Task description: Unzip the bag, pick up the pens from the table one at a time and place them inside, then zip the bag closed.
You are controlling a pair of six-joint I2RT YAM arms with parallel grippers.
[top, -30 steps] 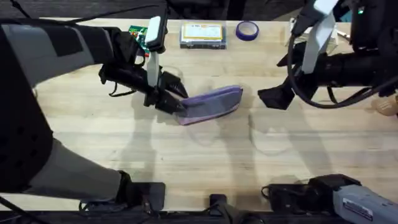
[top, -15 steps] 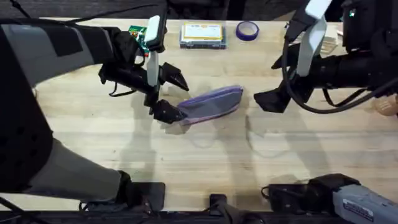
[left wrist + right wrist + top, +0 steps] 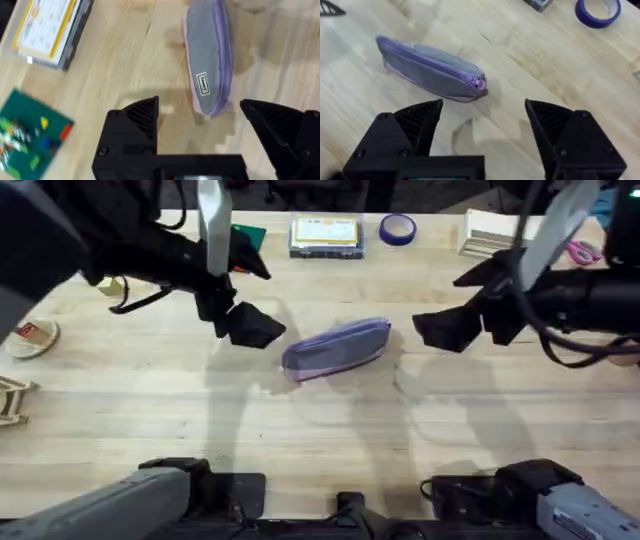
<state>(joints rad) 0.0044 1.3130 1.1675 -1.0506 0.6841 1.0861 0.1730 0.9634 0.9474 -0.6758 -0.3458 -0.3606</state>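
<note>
Bag [image 3: 336, 348] lay zipped on tabletop [image 3: 300, 430]; left gripper [image 3: 243, 298] and right gripper [image 3: 470, 305] flanked it, jaws open, empty.

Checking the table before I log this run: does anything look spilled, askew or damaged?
Nothing stands out. The bag lies intact on the table, slightly angled, zipper shut in the right wrist view. Both the left gripper and right gripper are open, clear of it.

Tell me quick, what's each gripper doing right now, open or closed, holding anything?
Left gripper: open, holding nothing, just off the end of the bag.
Right gripper: open, holding nothing, apart from the bag.
</note>
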